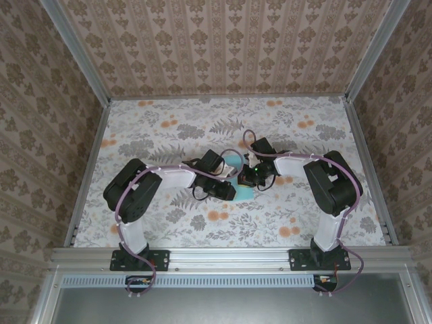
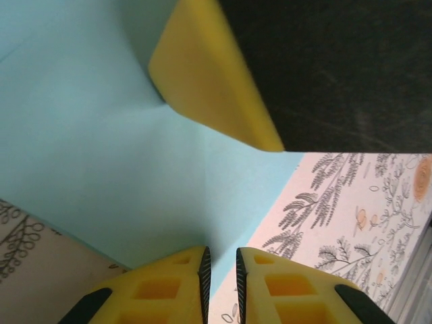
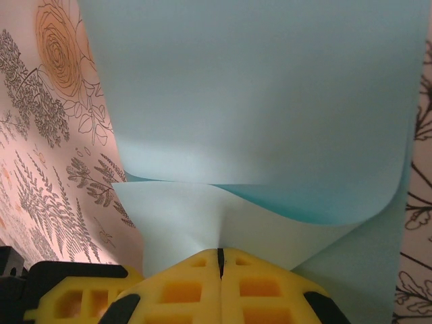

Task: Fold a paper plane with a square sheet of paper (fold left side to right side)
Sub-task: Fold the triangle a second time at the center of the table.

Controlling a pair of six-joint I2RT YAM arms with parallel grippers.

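Right hand [image 3: 219, 255] pinches paper [image 3: 256, 101] — curled.

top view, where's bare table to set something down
Free: floral-patterned tabletop along the far wall, and the near strip along the aluminium rail. Crowded: the centre, around the thin cyan-blue square paper sheet.

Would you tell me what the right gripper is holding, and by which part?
The right gripper pinches the square sheet of paper by one edge; the sheet curls over.
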